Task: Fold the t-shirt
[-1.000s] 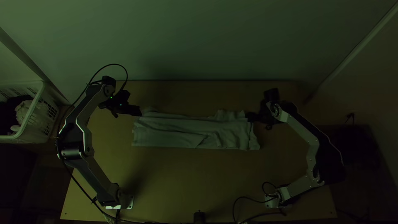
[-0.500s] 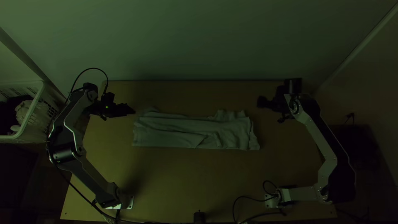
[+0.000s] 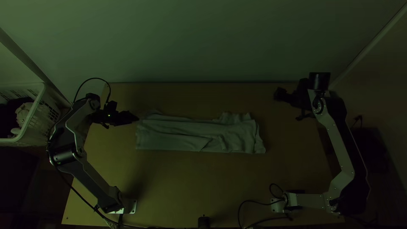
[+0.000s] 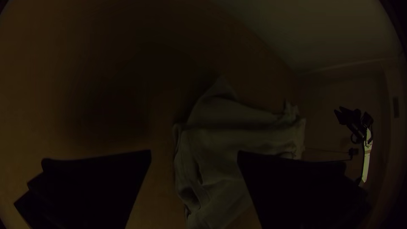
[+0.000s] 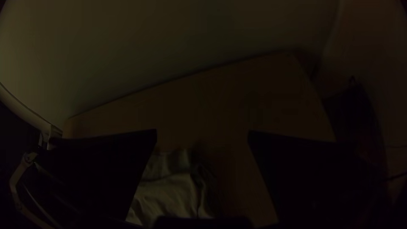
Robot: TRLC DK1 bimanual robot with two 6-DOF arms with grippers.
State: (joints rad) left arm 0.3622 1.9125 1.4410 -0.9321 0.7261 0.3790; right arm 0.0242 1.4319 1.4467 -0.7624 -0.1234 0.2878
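table [image 3: 203, 182]: it carries the shirt across its middle, nearer the far edge than the arms' bases
t-shirt [image 3: 190, 135]: lying on the table between my 2 arms, folded into a long, wrinkled strip; I can't count its layers
strip, what could go wrong: if I fold from 1 end with a shallow pinch, I might lift only the top layer and leave the under layers flat, undoing the strip; pulling unevenly could also drag the whole strip askew, as nothing pins it down
strip, direction: its long axis runs left to right in the top view, roughly along the table's far edge; I can't tell which end is the collar
left claw [image 4: 194, 152]: fingers spread wide, nothing held, just off the strip's left end by the far corner; closing too high would miss the cloth
right claw [image 5: 202, 131]: also wide apart and gripping nothing, out beyond the strip's right end, with a clear gap to it
bunched patch [image 3: 232, 118]: juts from the far side near the right end; left untucked, I'd expect a lumpy, crooked fold there
corner flap [image 3: 154, 112]: a little tip poking out at the far left, which my left claw could snag on the way in
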